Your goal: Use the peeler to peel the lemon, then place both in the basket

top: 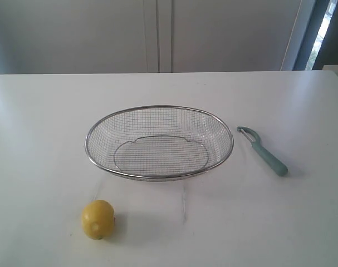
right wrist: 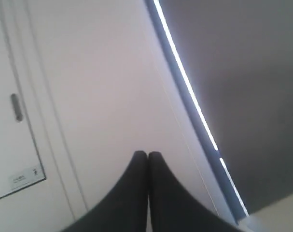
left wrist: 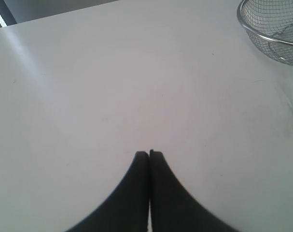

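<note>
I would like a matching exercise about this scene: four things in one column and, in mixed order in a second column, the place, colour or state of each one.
Column one
1. lemon
2. peeler
3. basket
4. left gripper

Column two
A. shut, holding nothing
B. pale teal handle, lying to the right of the basket in the exterior view
C. yellow, nearer the camera than the basket, toward the left
D. silver mesh, in the middle of the table

Pairs: 1-C, 2-B, 3-D, 4-A
</note>
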`<action>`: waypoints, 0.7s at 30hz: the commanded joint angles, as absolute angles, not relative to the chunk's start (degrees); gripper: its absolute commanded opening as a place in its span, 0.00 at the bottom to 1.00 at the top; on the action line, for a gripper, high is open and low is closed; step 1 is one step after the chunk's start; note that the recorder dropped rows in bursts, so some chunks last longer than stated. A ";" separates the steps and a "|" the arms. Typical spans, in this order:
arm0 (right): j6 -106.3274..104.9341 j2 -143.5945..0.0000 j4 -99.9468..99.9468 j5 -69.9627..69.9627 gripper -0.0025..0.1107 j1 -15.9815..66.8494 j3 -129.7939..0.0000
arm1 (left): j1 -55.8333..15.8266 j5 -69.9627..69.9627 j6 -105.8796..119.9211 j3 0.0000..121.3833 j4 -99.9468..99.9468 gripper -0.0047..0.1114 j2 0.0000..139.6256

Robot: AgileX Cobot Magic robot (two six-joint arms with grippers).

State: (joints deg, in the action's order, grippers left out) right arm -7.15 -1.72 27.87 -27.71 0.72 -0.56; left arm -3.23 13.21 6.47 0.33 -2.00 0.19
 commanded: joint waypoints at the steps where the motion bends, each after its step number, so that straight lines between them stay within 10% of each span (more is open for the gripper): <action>1: -18.70 -9.67 44.09 -27.31 0.02 0.94 -4.35 | -2.97 12.97 6.43 0.00 -2.10 0.04 0.00; 21: -38.05 -67.92 18.70 15.36 0.02 0.94 -41.59 | -2.97 12.97 6.43 0.00 -2.10 0.04 0.00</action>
State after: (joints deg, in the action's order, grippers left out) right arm -39.44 -62.63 29.51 13.46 0.72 -38.62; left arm -3.23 13.21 6.47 0.33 -2.00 0.19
